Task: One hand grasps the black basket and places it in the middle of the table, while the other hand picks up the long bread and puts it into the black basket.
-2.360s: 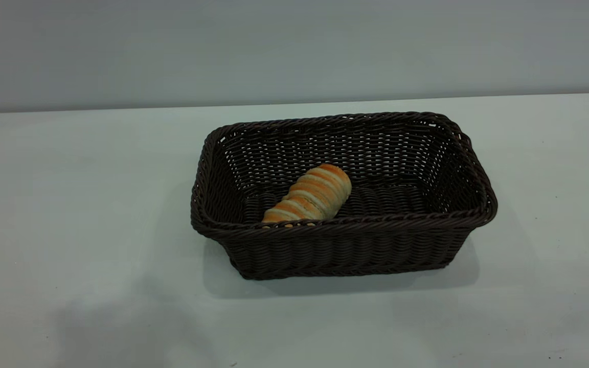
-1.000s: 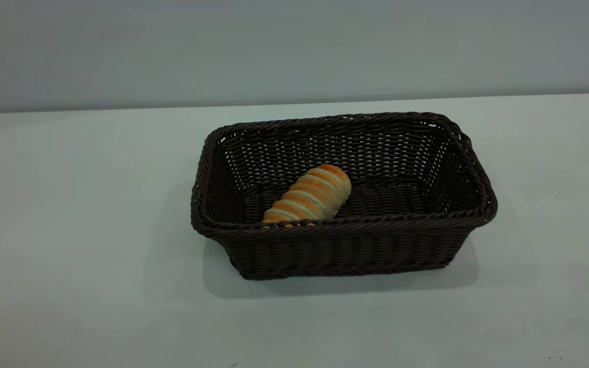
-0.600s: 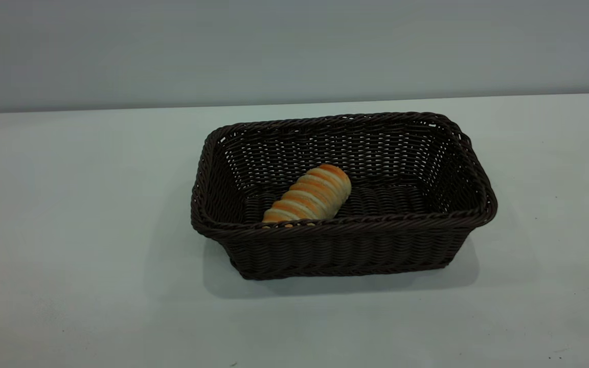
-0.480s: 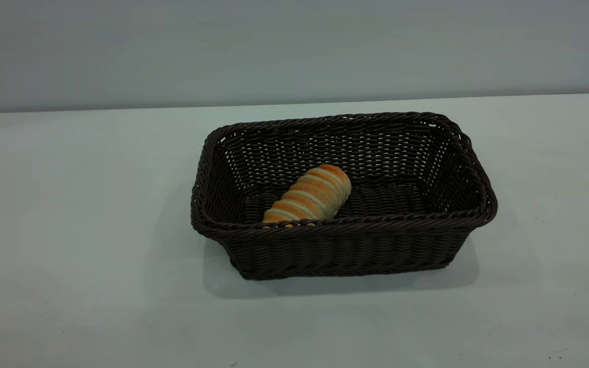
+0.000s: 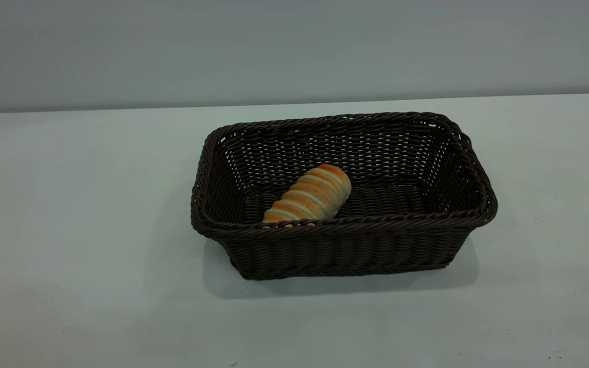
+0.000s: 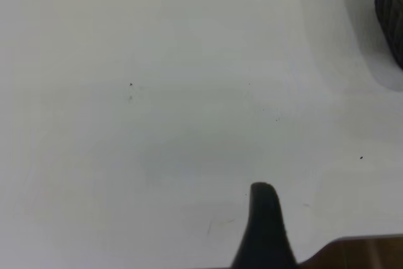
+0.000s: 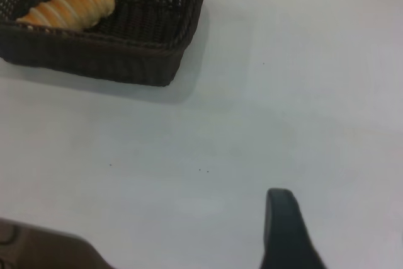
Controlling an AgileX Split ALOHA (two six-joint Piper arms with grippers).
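The black basket (image 5: 345,222) stands in the middle of the table (image 5: 69,204). The long bread (image 5: 311,196) lies slanted inside it, left of its centre, with one end against the near wall. Neither arm shows in the exterior view. In the right wrist view the basket (image 7: 126,61) with the bread (image 7: 69,4) lies well away from my right gripper (image 7: 284,228), which hovers over bare table. In the left wrist view only a corner of the basket (image 6: 391,11) shows, far from my left gripper (image 6: 264,228). Neither gripper holds anything that I can see.
The tabletop around the basket is bare on all sides, with a few tiny dark specks (image 7: 203,169). A plain grey wall (image 5: 294,51) runs behind the table's far edge.
A faint shadow on the table at the front left has faded away. The basket and the bread have not moved.
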